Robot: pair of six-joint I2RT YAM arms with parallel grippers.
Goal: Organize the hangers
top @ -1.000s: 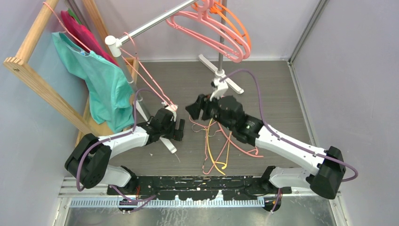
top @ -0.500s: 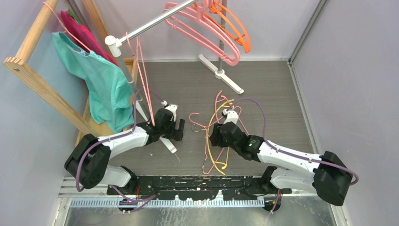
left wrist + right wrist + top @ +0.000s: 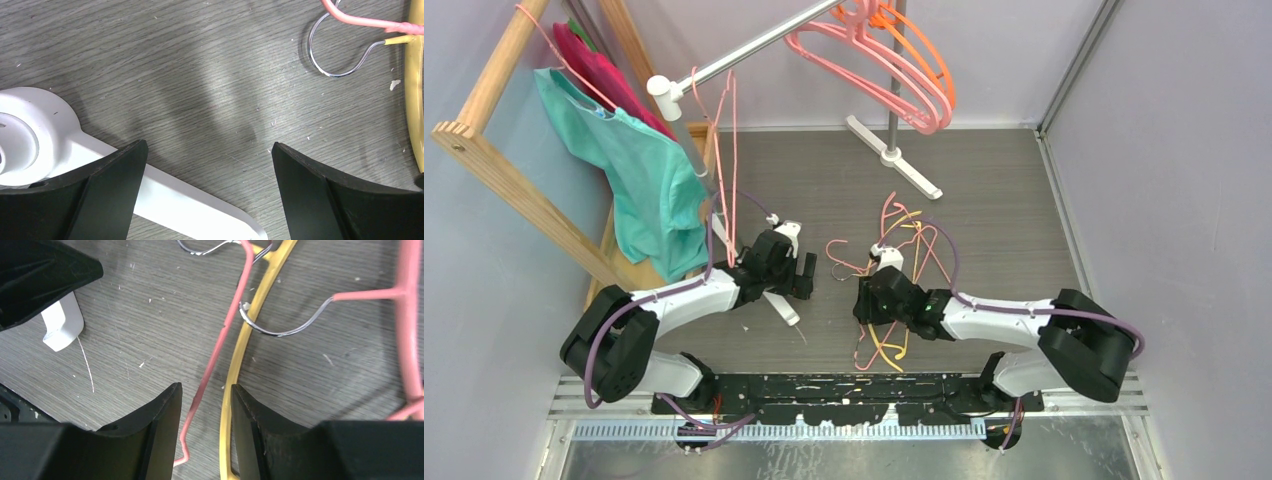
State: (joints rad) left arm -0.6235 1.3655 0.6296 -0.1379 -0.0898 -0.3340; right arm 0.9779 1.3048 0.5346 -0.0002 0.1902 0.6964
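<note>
Pink and orange thick hangers (image 3: 924, 120) on rail (image 3: 754, 45), top centre: done | thin hangers (image 3: 919, 240) tangled on floor, centre: remaining | right gripper (image 3: 206, 390): jaws slightly apart astride thin pink hanger (image 3: 221, 335) | left gripper (image 3: 208, 147): jaws wide, empty

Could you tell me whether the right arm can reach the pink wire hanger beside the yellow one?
Probably yes: the right gripper sits over the pink wire hanger, its wire between the open jaws. The yellow hanger alongside may get caught too.

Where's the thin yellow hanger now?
The thin yellow hanger lies on the table, centre-right in the top view, under the right gripper, beside a thin pink hanger.
</note>
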